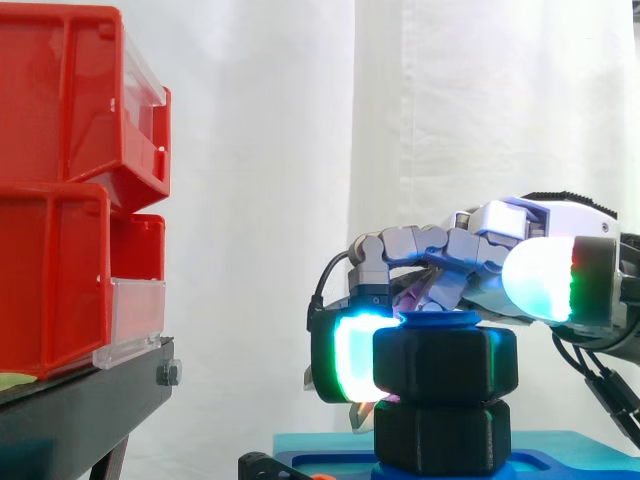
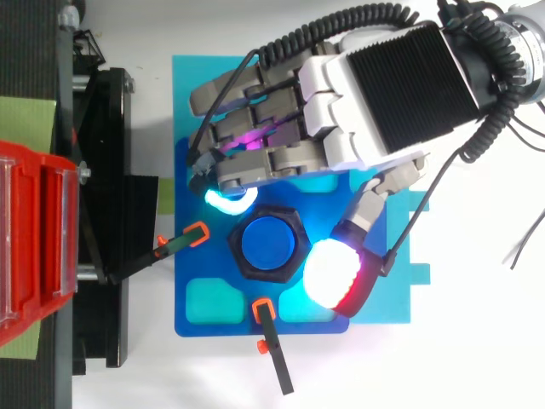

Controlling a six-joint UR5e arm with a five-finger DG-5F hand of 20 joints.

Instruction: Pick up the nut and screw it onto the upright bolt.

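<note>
The robot hand (image 2: 375, 94) is curled round the black hexagonal plastic nut (image 1: 445, 362), a cyan-glowing fingertip (image 1: 355, 355) against its left side and the white-and-red thumb pad (image 2: 334, 273) just beside its right. The nut sits on the upright blue plastic bolt (image 2: 268, 243), whose rounded top shows above it, over a second black hexagonal block (image 1: 440, 435) on a blue base plate (image 2: 223, 322) with teal recesses. Well to the left, stacked red plastic bins (image 1: 60, 200) with clear fronts rest on a black stand (image 1: 80, 400), their contents hidden
</note>
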